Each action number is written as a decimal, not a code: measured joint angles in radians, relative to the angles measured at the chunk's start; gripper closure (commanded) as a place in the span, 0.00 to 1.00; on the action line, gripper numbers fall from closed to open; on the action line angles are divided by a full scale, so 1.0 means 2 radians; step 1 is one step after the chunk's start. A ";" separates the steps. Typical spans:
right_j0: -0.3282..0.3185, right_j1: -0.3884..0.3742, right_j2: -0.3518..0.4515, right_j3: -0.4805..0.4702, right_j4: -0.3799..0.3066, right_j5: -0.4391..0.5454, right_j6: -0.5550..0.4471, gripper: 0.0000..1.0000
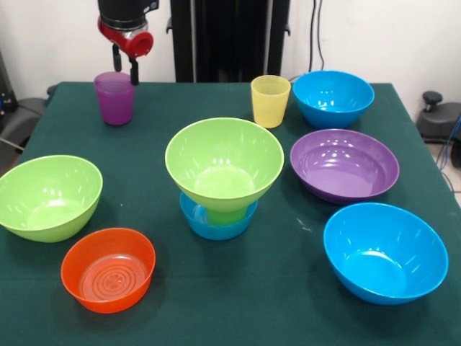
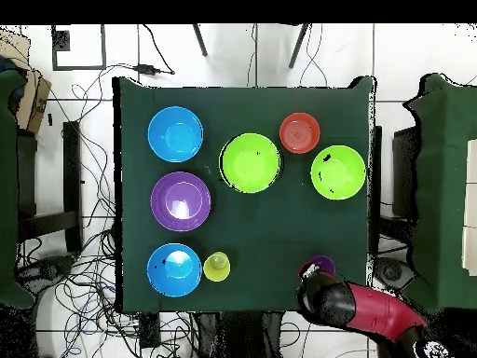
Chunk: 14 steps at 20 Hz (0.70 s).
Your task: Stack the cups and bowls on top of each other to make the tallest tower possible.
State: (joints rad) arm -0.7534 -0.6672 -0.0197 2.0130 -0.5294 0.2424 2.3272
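dark green table [image 1: 216,288], white wall [image 1: 57,36] behind

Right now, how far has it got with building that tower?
Three pieces are up: a small blue bowl, a green cup in it, and a green bowl on top. The tool is over the purple cup, its fingers straddling the rim. The yellow cup and five other bowls wait.

Open green cloth [image 1: 288,288] between bowls
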 measured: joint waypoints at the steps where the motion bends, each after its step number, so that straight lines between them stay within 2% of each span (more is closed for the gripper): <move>1: 0.000 -0.001 0.000 0.000 0.000 0.000 0.000 0.00; 14: 0.012 -0.021 0.001 0.000 0.000 0.000 0.000 0.00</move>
State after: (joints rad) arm -0.7289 -0.7099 -0.0185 2.0131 -0.5296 0.2426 2.3272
